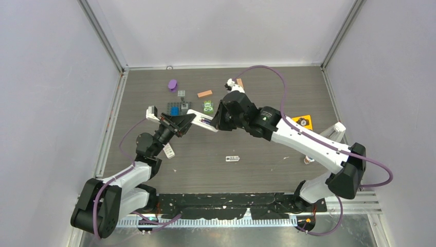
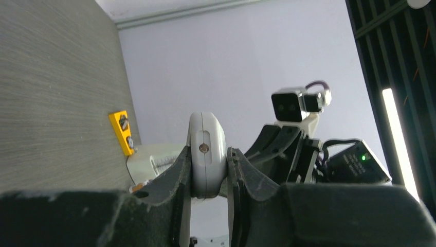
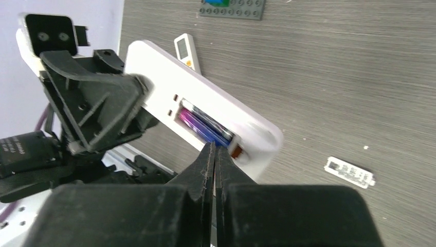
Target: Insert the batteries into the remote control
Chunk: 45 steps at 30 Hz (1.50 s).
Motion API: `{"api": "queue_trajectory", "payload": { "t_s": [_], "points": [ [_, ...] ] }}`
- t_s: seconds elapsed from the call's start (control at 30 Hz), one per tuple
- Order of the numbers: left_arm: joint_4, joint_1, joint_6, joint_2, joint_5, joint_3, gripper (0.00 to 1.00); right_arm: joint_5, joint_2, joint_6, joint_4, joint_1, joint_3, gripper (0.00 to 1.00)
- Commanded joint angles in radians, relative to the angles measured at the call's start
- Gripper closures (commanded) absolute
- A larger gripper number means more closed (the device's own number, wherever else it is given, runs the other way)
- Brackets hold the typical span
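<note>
My left gripper (image 1: 180, 123) is shut on a long white remote control (image 1: 201, 120) and holds it above the table, gripped by its front and back in the left wrist view (image 2: 205, 128). The remote's back (image 3: 154, 77) faces the right wrist camera with its battery bay open. A purple battery (image 3: 198, 126) and a dark battery (image 3: 213, 122) lie side by side in the bay. My right gripper (image 3: 214, 149) is shut with nothing between its fingers, and its tips touch the near end of the purple battery. It also shows in the top view (image 1: 217, 122). An orange bit (image 3: 237, 152) shows at the bay's end.
The flat battery cover (image 1: 233, 158) lies mid-table. A second small remote (image 1: 168, 150) lies under my left arm. At the back are a purple object (image 1: 173, 85), an orange-tan block (image 1: 205, 93), a green item (image 1: 207, 107) and a grey studded plate (image 1: 175, 109). A yellow holder (image 1: 303, 122) sits at the right.
</note>
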Motion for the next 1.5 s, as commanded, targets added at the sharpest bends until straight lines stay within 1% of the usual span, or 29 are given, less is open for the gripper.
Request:
{"api": "queue_trajectory", "payload": {
  "t_s": [0.0,0.13,0.3,0.4,0.47,0.53,0.6,0.63,0.67,0.7,0.73,0.77,0.8,0.87,0.9,0.93,0.97,1.0,1.1,1.17,1.23,1.33,1.4,1.47],
  "points": [
    [0.155,-0.018,-0.008,-0.041,0.081,0.048,1.00,-0.020,0.091,-0.088,-0.041,0.010,0.081,0.95],
    [0.140,-0.018,0.000,-0.044,0.075,0.057,1.00,-0.005,0.138,-0.150,-0.103,0.027,0.129,0.95],
    [0.111,-0.018,0.018,-0.053,0.070,0.063,1.00,0.055,0.168,-0.209,-0.165,0.049,0.181,0.95],
    [0.073,-0.018,0.057,-0.070,0.080,0.060,1.00,0.084,0.138,-0.219,-0.165,0.049,0.181,0.95],
    [0.016,-0.018,0.099,-0.092,0.095,0.060,1.00,0.082,0.109,-0.226,-0.155,0.047,0.180,0.94],
    [-0.054,-0.016,0.158,-0.132,0.112,0.061,1.00,0.060,0.073,-0.232,-0.133,0.043,0.173,0.90],
    [-0.145,-0.015,0.234,-0.175,0.136,0.068,1.00,0.009,0.025,-0.251,-0.097,0.034,0.139,0.78],
    [-0.194,-0.015,0.283,-0.198,0.155,0.078,1.00,-0.012,-0.014,-0.259,-0.060,0.025,0.127,0.66],
    [-0.253,-0.013,0.333,-0.220,0.179,0.092,1.00,-0.058,-0.034,-0.272,-0.027,0.018,0.099,0.58],
    [-0.313,-0.012,0.388,-0.243,0.210,0.112,1.00,-0.083,-0.074,-0.278,-0.010,0.003,0.085,0.53],
    [-0.375,-0.011,0.444,-0.263,0.241,0.137,1.00,-0.135,-0.093,-0.296,0.024,-0.007,0.051,0.45],
    [-0.445,-0.011,0.506,-0.282,0.279,0.166,1.00,-0.162,-0.133,-0.305,0.039,-0.029,0.034,0.41],
    [-0.515,-0.011,0.563,-0.301,0.316,0.192,1.00,-0.205,-0.156,-0.323,0.073,-0.039,-0.006,0.35],
    [-0.639,-0.011,0.672,-0.329,0.390,0.243,1.00,-0.271,-0.216,-0.348,0.132,-0.102,-0.073,0.28],
    [-0.691,-0.011,0.717,-0.339,0.424,0.267,1.00,-0.301,-0.255,-0.351,0.153,-0.119,-0.096,0.26],
    [-0.739,-0.011,0.767,-0.347,0.457,0.286,1.00,-0.374,-0.272,-0.355,0.205,-0.155,-0.142,0.23],
    [-0.783,-0.012,0.796,-0.353,0.483,0.311,1.00,-0.441,-0.305,-0.371,0.232,-0.169,-0.163,0.22],
    [-0.811,-0.012,0.816,-0.356,0.506,0.325,1.00,-0.472,-0.317,-0.382,0.273,-0.187,-0.196,0.21],
    [-0.844,-0.011,0.844,-0.348,0.586,0.352,1.00,-0.633,-0.338,-0.458,0.306,-0.197,-0.223,0.19],
    [-0.843,-0.011,0.845,-0.333,0.616,0.363,1.00,-0.711,-0.326,-0.481,0.313,-0.197,-0.229,0.18],
    [-0.846,-0.011,0.845,-0.320,0.624,0.368,1.00,-0.730,-0.311,-0.477,0.320,-0.197,-0.239,0.18],
    [-0.865,-0.011,0.854,-0.317,0.603,0.370,1.00,-0.676,-0.299,-0.459,0.318,-0.197,-0.263,0.19],
    [-0.915,-0.011,0.878,-0.322,0.553,0.371,1.00,-0.594,-0.289,-0.445,0.288,-0.198,-0.273,0.19],
    [-0.962,-0.010,0.902,-0.327,0.503,0.368,1.00,-0.464,-0.269,-0.444,0.226,-0.197,-0.276,0.19]
  ]
}}
